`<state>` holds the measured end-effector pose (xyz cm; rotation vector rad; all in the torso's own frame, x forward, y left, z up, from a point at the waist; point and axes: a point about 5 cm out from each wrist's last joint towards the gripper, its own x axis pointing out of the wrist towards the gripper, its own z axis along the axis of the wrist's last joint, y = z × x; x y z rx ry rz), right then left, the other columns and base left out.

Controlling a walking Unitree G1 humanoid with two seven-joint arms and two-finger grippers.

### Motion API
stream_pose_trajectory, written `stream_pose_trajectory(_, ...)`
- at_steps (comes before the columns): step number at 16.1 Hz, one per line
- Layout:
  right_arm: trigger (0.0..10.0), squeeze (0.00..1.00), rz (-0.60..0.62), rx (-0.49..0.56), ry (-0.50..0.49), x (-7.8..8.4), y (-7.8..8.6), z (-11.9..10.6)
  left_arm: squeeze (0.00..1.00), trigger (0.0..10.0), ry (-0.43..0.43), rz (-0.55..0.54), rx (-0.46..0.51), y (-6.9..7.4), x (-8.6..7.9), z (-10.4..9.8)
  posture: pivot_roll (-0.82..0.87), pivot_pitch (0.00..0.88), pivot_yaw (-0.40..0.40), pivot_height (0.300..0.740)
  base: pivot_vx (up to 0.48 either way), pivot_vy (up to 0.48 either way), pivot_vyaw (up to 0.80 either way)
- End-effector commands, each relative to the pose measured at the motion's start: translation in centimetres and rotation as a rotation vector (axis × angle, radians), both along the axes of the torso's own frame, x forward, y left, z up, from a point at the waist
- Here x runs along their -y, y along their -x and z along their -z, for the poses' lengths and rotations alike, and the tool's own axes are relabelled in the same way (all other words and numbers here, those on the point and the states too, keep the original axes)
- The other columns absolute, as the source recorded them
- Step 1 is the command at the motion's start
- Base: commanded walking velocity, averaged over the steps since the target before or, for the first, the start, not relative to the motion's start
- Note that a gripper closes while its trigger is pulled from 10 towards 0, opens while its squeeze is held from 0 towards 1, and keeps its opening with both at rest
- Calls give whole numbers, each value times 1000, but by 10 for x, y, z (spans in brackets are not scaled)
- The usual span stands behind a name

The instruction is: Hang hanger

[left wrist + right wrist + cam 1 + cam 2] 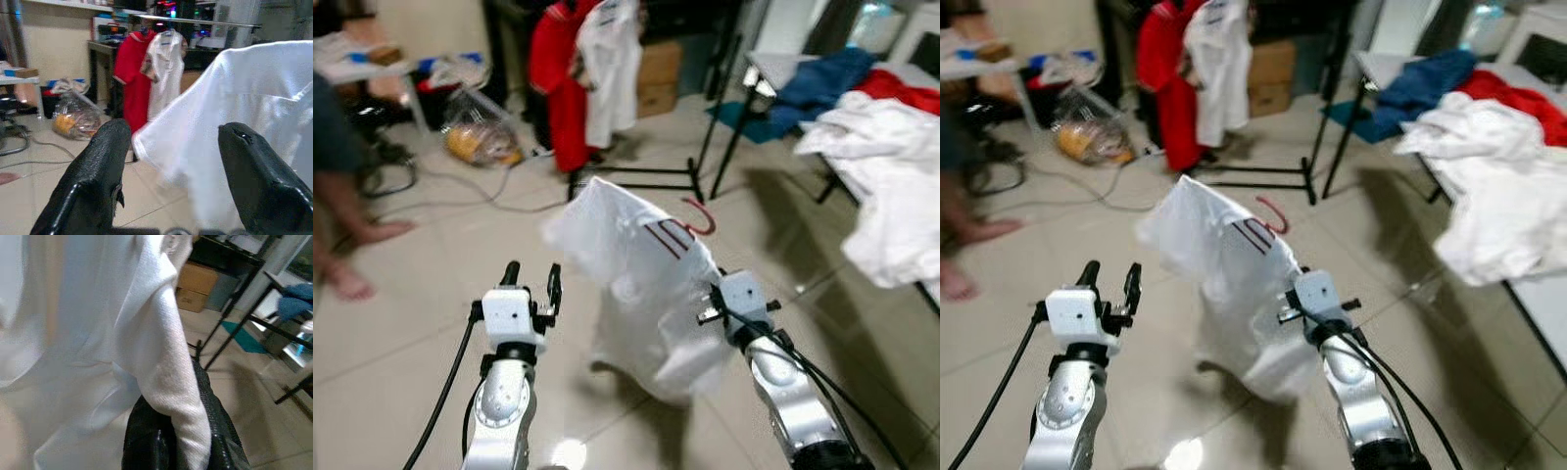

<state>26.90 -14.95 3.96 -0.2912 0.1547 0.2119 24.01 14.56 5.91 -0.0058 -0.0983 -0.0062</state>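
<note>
Right gripper (188,431) pinches a fold of the limp white shirt (636,284), its red hanger (700,217) hook beyond. Soft, light, swingy; take the hook. Left gripper (530,279) gapes empty alongside.

A pale tiled floor (401,323) spreads across a cluttered room. At the far side, a red garment (558,78) and a white garment (612,69) hang side by side, with cardboard boxes (658,76) stacked behind them. Near them on the floor sits a clear plastic bag (480,137) holding something yellow, beside dark cables (460,186). On the right, a bench (766,70) carries heaped white (891,186), blue (827,83) and red (906,93) clothing. A person's bare feet (352,259) rest at the left edge.
</note>
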Motion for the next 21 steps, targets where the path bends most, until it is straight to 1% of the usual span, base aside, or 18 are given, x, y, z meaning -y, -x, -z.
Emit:
stream_pose_trajectory(1, 10000, 0, 10, 44, -15, 1, -6, -9, 0, 10000, 2, 21, 16, -3, 6, -4, 231, 10, -38, 740, 435, 0, 0)
stream_pose_trajectory(7, 10000, 0, 6, 49, -16, 0, -8, -10, 0, 10000, 1, 21, 19, -5, 6, -4, 232, 9, -39, 740, 434, 0, 0)
stream_pose_trajectory(13, 10000, 0, -2, 57, -20, -1, -7, -11, 0, 10000, 2, 18, 15, -3, 7, -3, 233, 12, -41, 740, 435, 0, 0)
stream_pose_trajectory(21, 10000, 0, 0, 67, -27, -2, -9, -13, 0, 10000, 1, 22, 21, -6, 8, -5, 234, 12, -41, 740, 435, 0, 0)
